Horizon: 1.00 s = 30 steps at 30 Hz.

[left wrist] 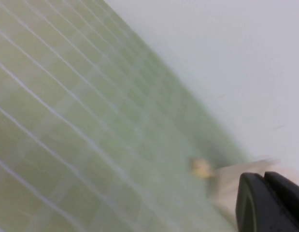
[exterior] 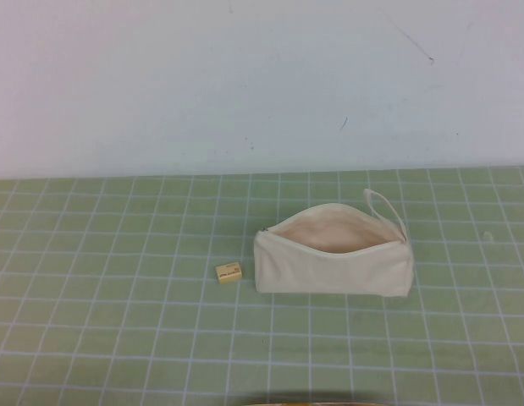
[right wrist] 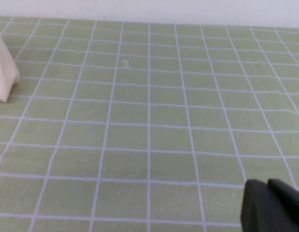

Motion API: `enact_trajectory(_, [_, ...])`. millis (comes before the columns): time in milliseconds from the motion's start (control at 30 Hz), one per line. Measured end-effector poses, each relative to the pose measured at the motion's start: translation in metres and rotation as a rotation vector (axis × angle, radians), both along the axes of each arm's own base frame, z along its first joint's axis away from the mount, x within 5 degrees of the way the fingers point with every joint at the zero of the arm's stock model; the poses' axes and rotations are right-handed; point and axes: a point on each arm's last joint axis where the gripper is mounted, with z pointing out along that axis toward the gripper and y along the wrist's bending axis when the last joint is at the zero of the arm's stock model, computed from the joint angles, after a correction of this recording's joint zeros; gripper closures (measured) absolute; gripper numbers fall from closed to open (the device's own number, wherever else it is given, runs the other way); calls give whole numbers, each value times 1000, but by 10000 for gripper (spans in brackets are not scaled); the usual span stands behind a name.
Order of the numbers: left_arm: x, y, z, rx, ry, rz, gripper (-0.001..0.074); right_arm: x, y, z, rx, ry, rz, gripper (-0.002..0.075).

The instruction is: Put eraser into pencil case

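the eraser [exterior: 228, 272] lies just off the pencil case [exterior: 333, 262]'s left end — nearer the left gripper [left wrist: 270, 203]; right gripper [right wrist: 272, 205] faces bare mat; both pincers are shut, empty.

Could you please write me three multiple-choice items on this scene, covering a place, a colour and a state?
1. Where is the eraser?
A. inside the pencil case
B. on the mat to the robot's left of the pencil case
C. in a gripper

2. What colour is the mat?
A. green with white lines
B. plain blue
C. black

3. How is the pencil case?
A. zipped shut
B. unzipped, lining showing
C. held in the air

Answers: 1 B, it lies beside the case's left end. 2 A, a white grid covers it. 3 B, the beige inside is visible.

Left gripper and right gripper sit away from both.
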Motion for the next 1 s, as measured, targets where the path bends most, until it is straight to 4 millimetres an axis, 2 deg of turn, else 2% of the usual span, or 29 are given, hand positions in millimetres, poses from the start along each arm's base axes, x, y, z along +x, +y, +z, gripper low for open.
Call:
enact_trajectory(100, [0,-4,4,-221,-21,1,736,0,0,0,0,0,0,727])
enact_trajectory(233, [1,-2,8,-302,-54,23,736,0,0,0,0,0,0,727])
enact_trajectory(333, [2,0,13,-444,-98,60,736,0,0,0,0,0,0,727])
enact_trajectory(433, [2,3,16,-471,-139,89,736,0,0,0,0,0,0,727])
enact_trajectory(533, [1,0,21,-355,-140,43,736,0,0,0,0,0,0,727])
enact_trajectory(667, [-5,-12,57,-27,-155,-131,736,0,0,0,0,0,0,727])
enact_trajectory(700, [-4,-16,72,101,-118,-199,736,0,0,0,0,0,0,727])
enact_trajectory(833, [12,-21,103,384,44,-371,736,0,0,0,0,0,0,727])
enact_trajectory(1000, [50,-18,131,546,191,-490,736,0,0,0,0,0,0,727])
